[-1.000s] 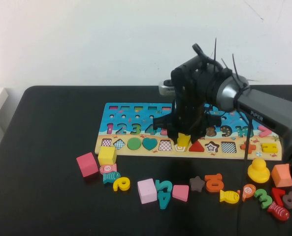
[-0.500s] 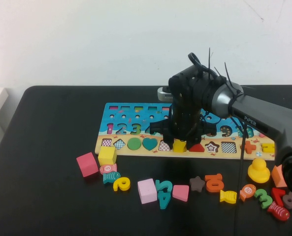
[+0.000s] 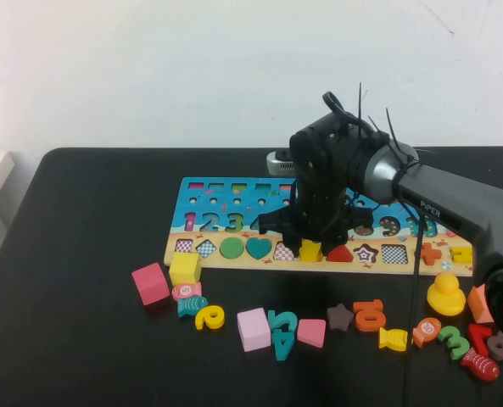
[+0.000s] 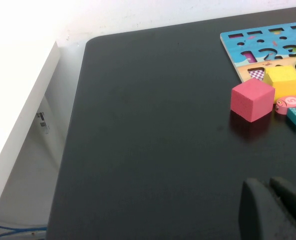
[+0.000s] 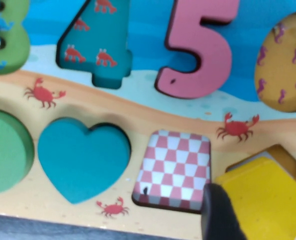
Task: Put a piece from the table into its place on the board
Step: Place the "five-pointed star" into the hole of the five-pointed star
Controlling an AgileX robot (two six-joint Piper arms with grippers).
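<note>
The board (image 3: 234,191) lies across the middle of the black table (image 3: 81,220). My right gripper (image 3: 310,246) points down at its row of shape slots, shut on the piece (image 3: 310,249), a small flat yellow pentagon. In the right wrist view the piece (image 5: 262,200) sits tilted over the pentagon slot, whose brown edge (image 5: 287,155) shows behind it. One black finger (image 5: 218,215) presses its side. The checkered slot (image 5: 172,167) beside it holds nothing. My left gripper (image 4: 268,183) hovers over bare table at the left, fingers together, holding nothing.
A pink cube (image 3: 150,282) and a yellow cube (image 3: 184,268) stand just in front of the board's left end. A pale pink cube (image 3: 253,328), loose numbers, fish and a star lie along the front. A yellow duck (image 3: 445,293) sits at the right.
My right gripper has shifted slightly left and come down with the yellow piece, bringing it lower onto the board's slot row. The left gripper has not moved.
</note>
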